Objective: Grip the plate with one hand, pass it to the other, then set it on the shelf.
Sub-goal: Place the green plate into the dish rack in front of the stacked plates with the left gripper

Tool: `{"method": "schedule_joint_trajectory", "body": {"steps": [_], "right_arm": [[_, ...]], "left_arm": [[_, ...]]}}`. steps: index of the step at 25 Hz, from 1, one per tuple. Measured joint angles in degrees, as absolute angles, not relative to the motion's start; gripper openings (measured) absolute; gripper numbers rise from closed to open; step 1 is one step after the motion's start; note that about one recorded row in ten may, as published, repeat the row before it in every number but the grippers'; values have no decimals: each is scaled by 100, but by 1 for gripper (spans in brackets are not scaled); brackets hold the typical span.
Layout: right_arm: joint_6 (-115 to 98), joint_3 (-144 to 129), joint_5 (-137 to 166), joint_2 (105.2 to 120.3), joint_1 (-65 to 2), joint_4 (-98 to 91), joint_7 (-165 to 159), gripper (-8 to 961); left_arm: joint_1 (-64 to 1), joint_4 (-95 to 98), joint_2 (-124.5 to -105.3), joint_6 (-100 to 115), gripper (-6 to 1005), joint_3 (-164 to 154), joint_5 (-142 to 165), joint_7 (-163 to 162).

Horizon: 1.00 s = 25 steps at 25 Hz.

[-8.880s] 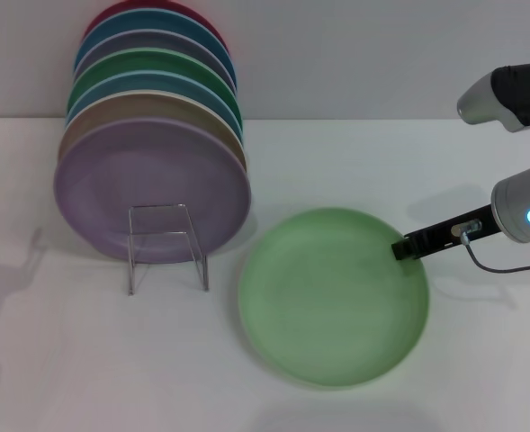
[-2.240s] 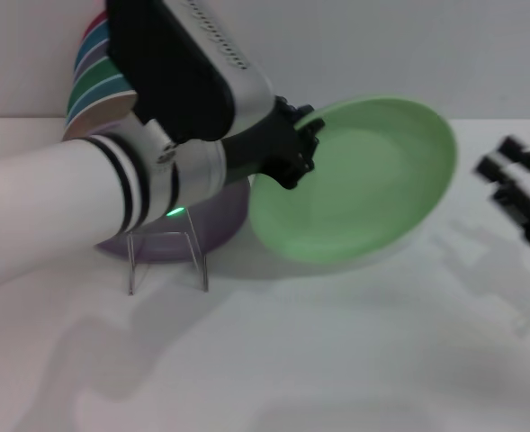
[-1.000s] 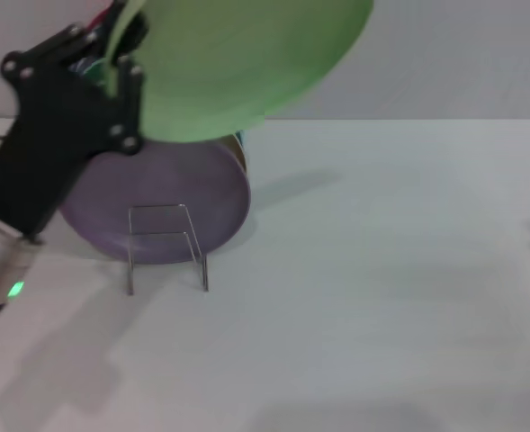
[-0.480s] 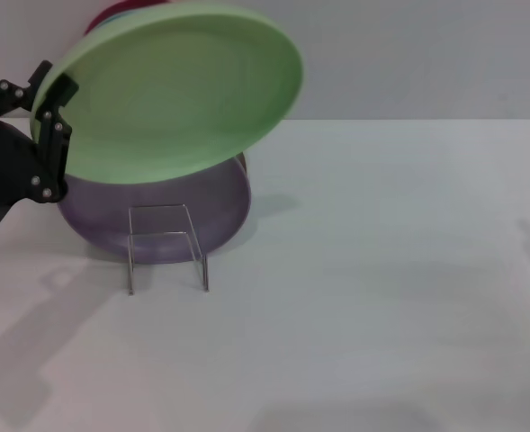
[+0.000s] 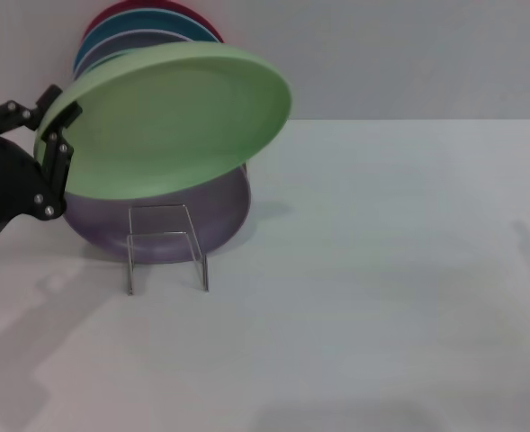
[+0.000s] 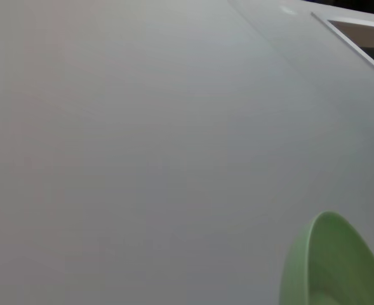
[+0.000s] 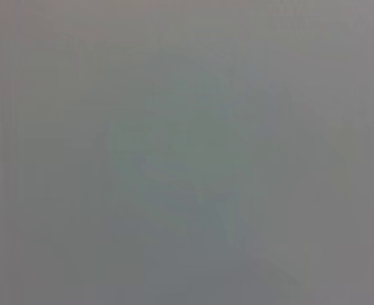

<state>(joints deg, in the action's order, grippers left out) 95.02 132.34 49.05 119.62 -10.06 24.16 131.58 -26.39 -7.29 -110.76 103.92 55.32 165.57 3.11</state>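
Note:
The light mint-green plate (image 5: 170, 121) hangs tilted in the air in front of the stacked plates, above the wire shelf (image 5: 166, 245). My left gripper (image 5: 56, 135), black and multi-jointed, is shut on the plate's left rim at the left edge of the head view. In the left wrist view only an edge of the plate (image 6: 333, 267) shows against a plain grey surface. My right gripper is out of view, and the right wrist view shows only flat grey.
A lilac plate (image 5: 211, 211) leans in the shelf behind the front bracket, with several more plates (image 5: 134, 31) in blue, maroon and other colours stacked behind it. The white table (image 5: 381, 270) stretches to the right and front.
The left gripper has lowered the plate slightly toward the shelf since half a second ago. Earlier the right gripper held the plate on the table, passed it over and withdrew from view.

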Motion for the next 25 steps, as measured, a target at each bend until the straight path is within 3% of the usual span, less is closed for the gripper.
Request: {"method": "schedule_joint_trajectory", "body": {"steps": [25], "right_arm": [[9649,13081,4907,11962,-978,2416,13190,376]], "left_arm": [[-2712,-281,-11114,10204,109,5158,16559,600]]}}
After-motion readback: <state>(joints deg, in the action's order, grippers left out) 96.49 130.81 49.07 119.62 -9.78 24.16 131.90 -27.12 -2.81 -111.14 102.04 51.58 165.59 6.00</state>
